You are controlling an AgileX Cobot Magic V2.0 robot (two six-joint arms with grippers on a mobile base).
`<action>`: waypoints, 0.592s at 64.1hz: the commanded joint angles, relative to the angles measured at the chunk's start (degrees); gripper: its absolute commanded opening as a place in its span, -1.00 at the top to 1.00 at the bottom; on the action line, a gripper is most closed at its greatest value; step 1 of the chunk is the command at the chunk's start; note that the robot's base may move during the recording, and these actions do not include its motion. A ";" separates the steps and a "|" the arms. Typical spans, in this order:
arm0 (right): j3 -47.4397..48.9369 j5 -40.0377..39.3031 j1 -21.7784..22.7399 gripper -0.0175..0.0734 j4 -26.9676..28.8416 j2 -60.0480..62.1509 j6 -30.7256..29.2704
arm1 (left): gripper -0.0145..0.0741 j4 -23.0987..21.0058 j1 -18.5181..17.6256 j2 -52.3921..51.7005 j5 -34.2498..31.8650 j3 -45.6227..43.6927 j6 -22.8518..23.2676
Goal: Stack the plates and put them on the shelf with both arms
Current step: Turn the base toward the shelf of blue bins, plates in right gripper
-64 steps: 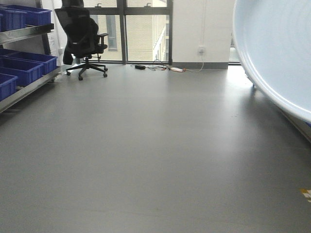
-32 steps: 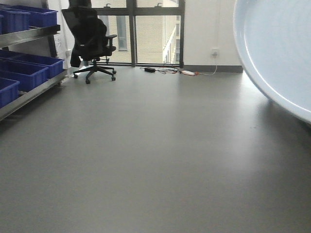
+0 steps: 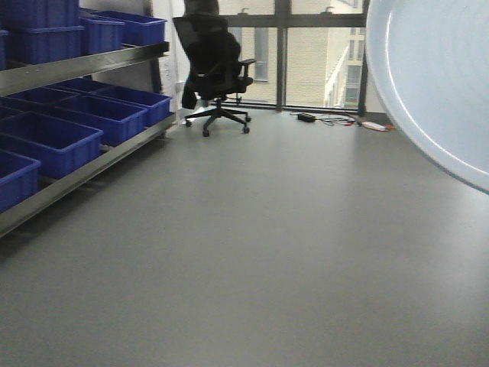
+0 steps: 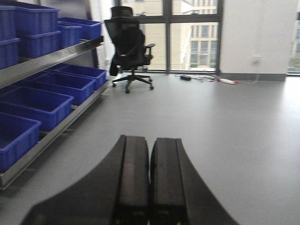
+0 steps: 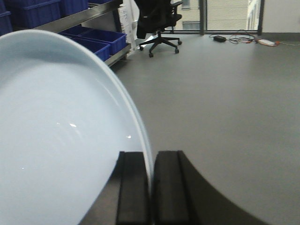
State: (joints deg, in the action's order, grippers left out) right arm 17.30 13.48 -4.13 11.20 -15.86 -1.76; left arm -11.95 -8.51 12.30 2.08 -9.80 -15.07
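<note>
Carry step seemed underway: right gripper [image 5: 151,187] jaws pinched the rim of the plates [image 5: 61,131], upended at 2 o'clock in front view, left gripper [image 4: 150,183] closed tight on nothing, and the shelf [image 3: 76,69] stood at 9 o'clock, so the next move likely needed a turn toward it.

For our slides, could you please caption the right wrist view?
Right gripper pinching a pale plate by its rim, shelf and office chair beyond.

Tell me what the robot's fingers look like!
Both look the same. The left gripper and the right gripper each have two dull black fingers. They are flat and blocky at the tips and curve outward toward the base. No cables show on the fingers in these views.
</note>
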 commanded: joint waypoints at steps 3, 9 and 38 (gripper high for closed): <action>1.93 -5.48 0.12 0.53 0.39 -0.30 -0.14 | 0.49 -0.05 -0.08 0.62 -4.65 -1.77 0.11; 1.93 -5.48 0.12 0.53 0.39 -0.30 -0.14 | 0.49 -0.05 -0.08 0.62 -4.65 -1.77 0.11; 1.93 -5.43 0.12 0.53 0.39 -0.30 -0.14 | 0.49 -0.05 -0.08 0.62 -4.65 -1.77 0.11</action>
State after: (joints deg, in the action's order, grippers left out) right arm 17.30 13.48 -4.13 11.20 -15.86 -1.76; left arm -11.95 -8.51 12.30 2.08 -9.80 -15.07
